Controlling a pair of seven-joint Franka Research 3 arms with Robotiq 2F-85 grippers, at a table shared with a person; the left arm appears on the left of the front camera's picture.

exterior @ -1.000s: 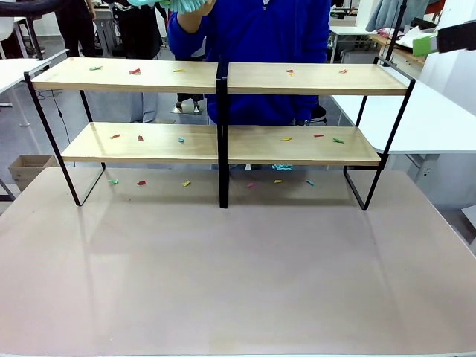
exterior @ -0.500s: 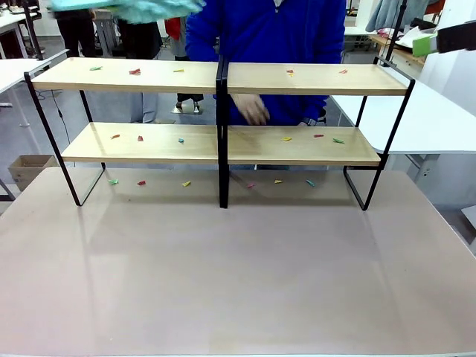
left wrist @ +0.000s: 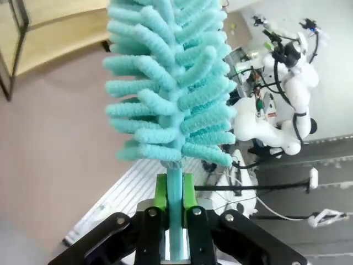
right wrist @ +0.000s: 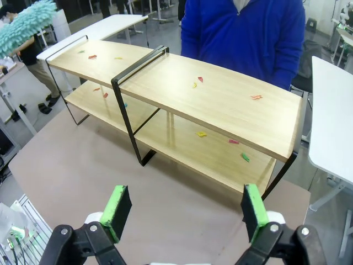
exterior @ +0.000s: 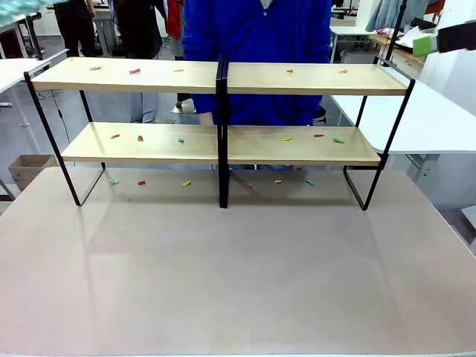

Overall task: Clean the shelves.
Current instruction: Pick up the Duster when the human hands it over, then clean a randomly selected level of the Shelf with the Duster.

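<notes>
The shelves (exterior: 312,79) stand across the far half of the table, a two-tier light-wood rack on a black frame, also seen from above in the right wrist view (right wrist: 220,96). Small coloured scraps (exterior: 134,71) lie on both tiers and on the tabletop beneath. My left gripper (left wrist: 175,199) is shut on the handle of a teal fluffy duster (left wrist: 171,83), held away from the rack; the duster's tip shows at the top left corner (exterior: 15,9) (right wrist: 25,27). My right gripper (right wrist: 185,210) hangs open and empty, high off the rack's right end (exterior: 439,41).
A person in a blue top (exterior: 256,44) stands right behind the shelves. The pinkish tabletop (exterior: 238,260) spreads in front of the rack. A white table (exterior: 424,119) adjoins at the right, and a cardboard box (exterior: 26,167) sits on the floor at the left.
The duster has swept leftward from above the rack's left half to the picture's top left corner. The person's hand, briefly behind the lower tier, has dropped out of sight.
</notes>
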